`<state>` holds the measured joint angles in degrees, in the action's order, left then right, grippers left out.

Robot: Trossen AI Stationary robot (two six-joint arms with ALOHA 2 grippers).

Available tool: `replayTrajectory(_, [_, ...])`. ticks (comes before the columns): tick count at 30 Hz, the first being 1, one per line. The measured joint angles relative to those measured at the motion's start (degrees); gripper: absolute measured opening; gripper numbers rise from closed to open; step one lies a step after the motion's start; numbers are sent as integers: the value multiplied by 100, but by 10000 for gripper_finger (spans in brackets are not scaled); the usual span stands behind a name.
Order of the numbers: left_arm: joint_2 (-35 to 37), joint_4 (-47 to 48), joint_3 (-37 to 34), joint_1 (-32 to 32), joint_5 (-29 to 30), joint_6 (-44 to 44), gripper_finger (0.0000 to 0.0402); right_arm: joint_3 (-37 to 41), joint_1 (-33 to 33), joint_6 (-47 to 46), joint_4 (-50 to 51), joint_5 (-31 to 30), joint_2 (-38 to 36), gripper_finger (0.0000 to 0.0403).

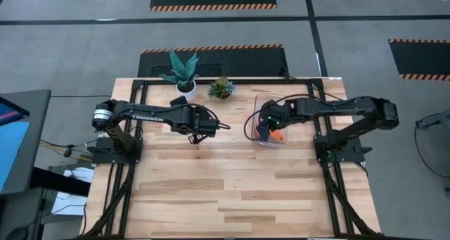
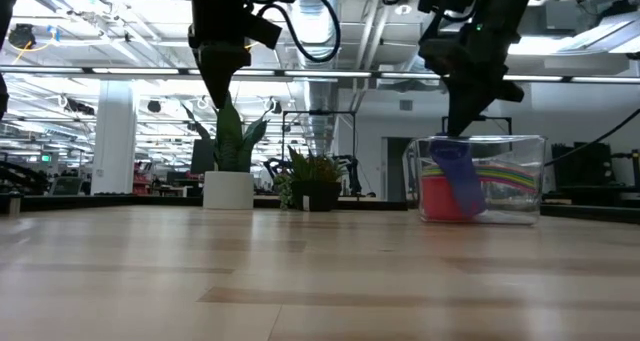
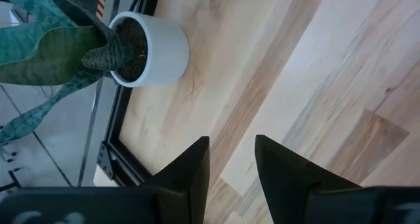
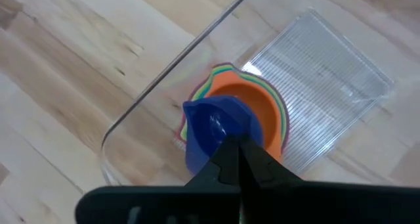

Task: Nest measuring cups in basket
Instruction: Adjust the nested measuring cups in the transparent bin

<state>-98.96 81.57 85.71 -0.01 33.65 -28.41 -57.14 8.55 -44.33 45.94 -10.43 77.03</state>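
Right gripper (image 4: 237, 159) clamped on the dark blue cup (image 4: 213, 129), right of centre above the nested stack (image 4: 262, 106) inside the basket (image 1: 259, 103). Left gripper (image 3: 231, 159) parted, empty, centre-left over the counter (image 1: 232, 191).

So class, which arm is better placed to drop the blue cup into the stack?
The right: its pincer holds the blue cup over the stack in the basket. The left pincer is empty.
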Motion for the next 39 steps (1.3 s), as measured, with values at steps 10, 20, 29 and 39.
replayTrajectory(10, [0, -20, 0, 0, -9, 7, 113, 2, 158, 152, -184, 191, 362, 3])
replayTrajectory(20, [2, -7, 0, 0, -90, 7, 113, 0, 85, 435, -486, 507, 916, 3])
replayTrajectory(29, [2, -17, 0, 0, -190, 24, 113, 0, 328, 524, -464, 763, 916, 3])
replayTrajectory(39, [2, -14, 0, 0, -197, 25, 113, 2, 750, 712, -435, 1330, 916, 4])
